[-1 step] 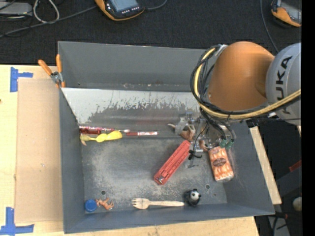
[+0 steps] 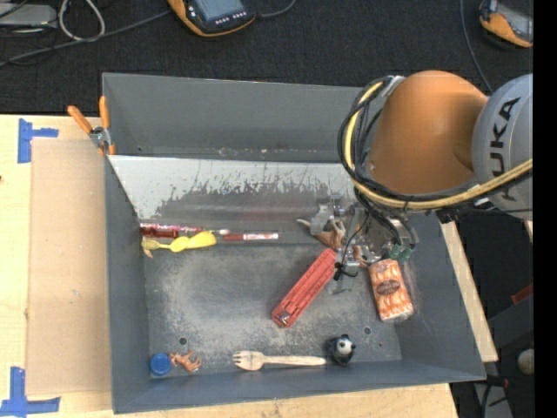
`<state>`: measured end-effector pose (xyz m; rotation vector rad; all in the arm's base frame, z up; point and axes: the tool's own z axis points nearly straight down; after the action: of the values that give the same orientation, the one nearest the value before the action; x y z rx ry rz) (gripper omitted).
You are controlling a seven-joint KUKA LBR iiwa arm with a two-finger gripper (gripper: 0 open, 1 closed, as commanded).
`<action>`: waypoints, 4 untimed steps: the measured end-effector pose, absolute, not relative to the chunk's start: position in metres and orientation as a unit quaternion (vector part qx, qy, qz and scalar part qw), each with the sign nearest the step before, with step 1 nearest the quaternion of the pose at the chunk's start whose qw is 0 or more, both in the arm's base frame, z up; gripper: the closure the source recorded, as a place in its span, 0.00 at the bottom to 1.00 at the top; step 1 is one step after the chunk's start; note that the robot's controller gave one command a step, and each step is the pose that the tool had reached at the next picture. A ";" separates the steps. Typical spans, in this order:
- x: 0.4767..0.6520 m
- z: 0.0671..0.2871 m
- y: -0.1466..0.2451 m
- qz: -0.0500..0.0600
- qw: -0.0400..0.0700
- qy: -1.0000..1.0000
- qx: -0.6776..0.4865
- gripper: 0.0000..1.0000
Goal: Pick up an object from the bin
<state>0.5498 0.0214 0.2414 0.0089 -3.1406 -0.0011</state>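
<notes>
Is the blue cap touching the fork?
Apart. The camera view shows a clear gap between the blue cap and the fork.

I log the grey bin (image 2: 218, 307), floor scuffed. Red bar (image 2: 305, 287) lies slantwise. Just right of it: orange patterned packet (image 2: 391, 290). Below it: wooden fork (image 2: 277, 360), black knob (image 2: 339, 348). Well to its lower left: blue cap (image 2: 159, 365), small orange figure (image 2: 184, 361). Upper left: yellow toy (image 2: 181, 243), thin red strip (image 2: 209, 232).

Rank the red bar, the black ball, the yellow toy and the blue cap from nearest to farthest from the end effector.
From the end effector:
1. Red bar, right beside it, mid-bin.
2. Black ball, by the front wall.
3. Yellow toy, far left.
4. Blue cap, front left corner.
</notes>
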 end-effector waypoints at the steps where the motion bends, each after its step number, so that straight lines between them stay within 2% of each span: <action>1: 0.538 0.182 -0.009 0.000 -0.001 -1.000 0.011 0.00; 2: 0.532 0.165 -0.002 0.000 0.000 -0.998 0.055 0.00; 3: 0.554 0.110 0.017 0.000 -0.001 -1.000 0.018 0.00; 4: 0.592 0.082 0.028 -0.001 -0.007 -0.994 0.113 1.00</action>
<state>0.5915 0.0279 0.0821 0.3575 -3.1349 -0.0025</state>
